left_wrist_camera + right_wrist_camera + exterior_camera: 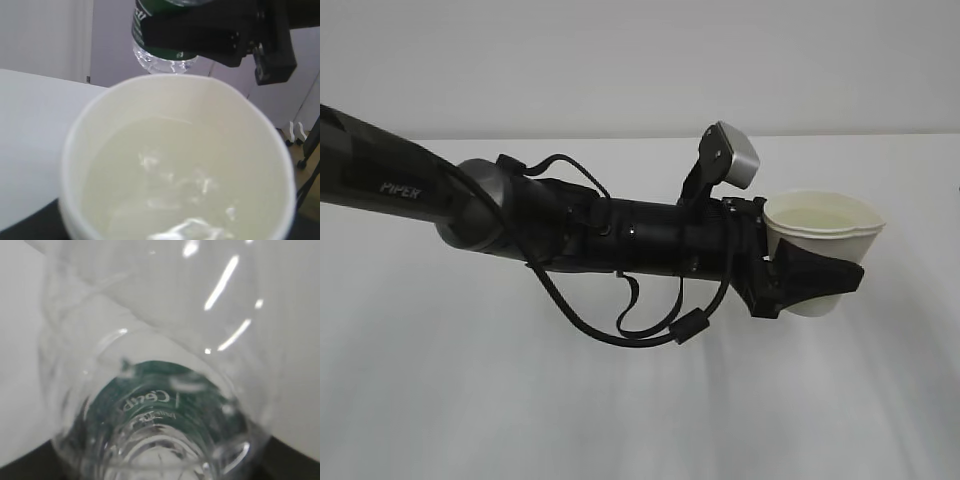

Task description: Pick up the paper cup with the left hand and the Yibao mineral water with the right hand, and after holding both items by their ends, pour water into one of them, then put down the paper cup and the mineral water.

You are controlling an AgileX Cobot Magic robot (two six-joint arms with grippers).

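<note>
In the exterior view the left hand (828, 270) reaches in from the left on the black PIPER arm and is shut on the paper cup (825, 228), held upright above the table. The left wrist view looks down into the paper cup (175, 100), which holds water (165, 190). Just beyond its far rim hangs the Yibao mineral water (162, 59), its green label (150, 25) clamped in the right hand (192, 32). No stream of water shows. In the right wrist view the clear bottle (160, 390) fills the frame, gripped at its near end. Bottle and right hand are outside the exterior view.
A white table (620, 420) lies below the arm, with a plain pale wall (620, 60) behind it. The left wrist view shows the table's far edge (45, 77) and, at the far right, stand legs on wheels (300, 135) on the floor.
</note>
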